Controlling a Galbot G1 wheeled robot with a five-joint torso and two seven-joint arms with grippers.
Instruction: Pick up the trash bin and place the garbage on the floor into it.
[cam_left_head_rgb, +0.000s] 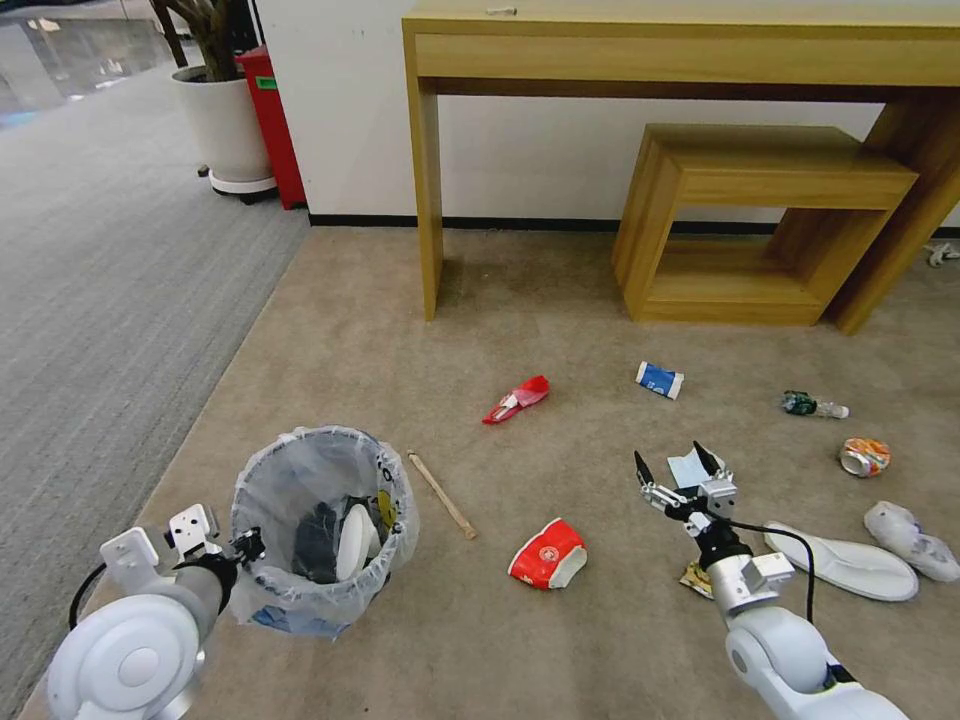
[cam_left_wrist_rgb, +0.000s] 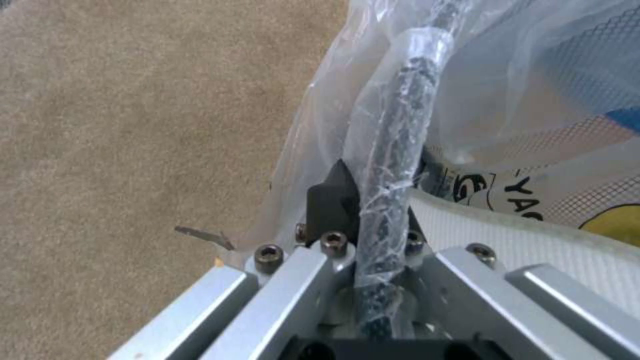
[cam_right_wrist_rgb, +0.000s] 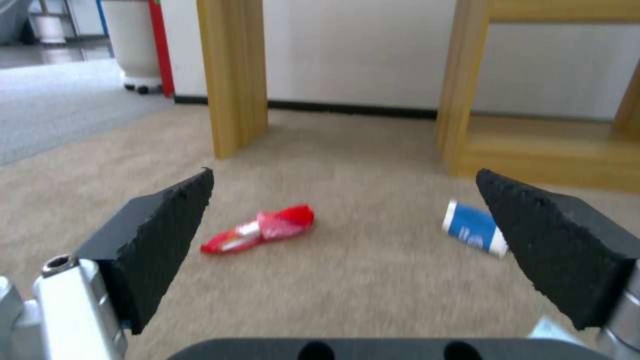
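While the trash bin (cam_left_head_rgb: 320, 530) is sitting at the lower left of the head view on the beige floor (cam_left_head_rgb: 420, 330), the left gripper (cam_left_head_rgb: 245, 548) is clamping its rim through the thin plastic liner. In the left wrist view the dark fingers (cam_left_wrist_rgb: 331, 200) are pinching the bagged rim (cam_left_wrist_rgb: 393, 150) tight. A white slipper (cam_left_head_rgb: 352, 540) is already lying inside the bin.

Garbage is lying scattered across the centre and right of the head view: a stick (cam_left_head_rgb: 441, 494) just beside the bin, a crushed red cup (cam_left_head_rgb: 547, 553) at lower centre, a crumpled red wrapper (cam_left_head_rgb: 516, 399) farther up, a blue-white cup (cam_left_head_rgb: 660, 379), a small bottle (cam_left_head_rgb: 813, 404), an orange can (cam_left_head_rgb: 864, 456), one more white slipper and a crumpled plastic bag at lower right and a yellow wrapper (cam_left_head_rgb: 694, 577) under the right arm.

Risk, as judged: the liner is slippery, so the rim may be sliding out of the pinch on lifting, and a one-sided hold could be tipping the bin and spilling its contents.

The right gripper (cam_left_head_rgb: 678, 468) is hovering over a blue mask (cam_left_head_rgb: 688, 470) at centre right, its jaws spread wide and holding nothing; it is not touching the mask.
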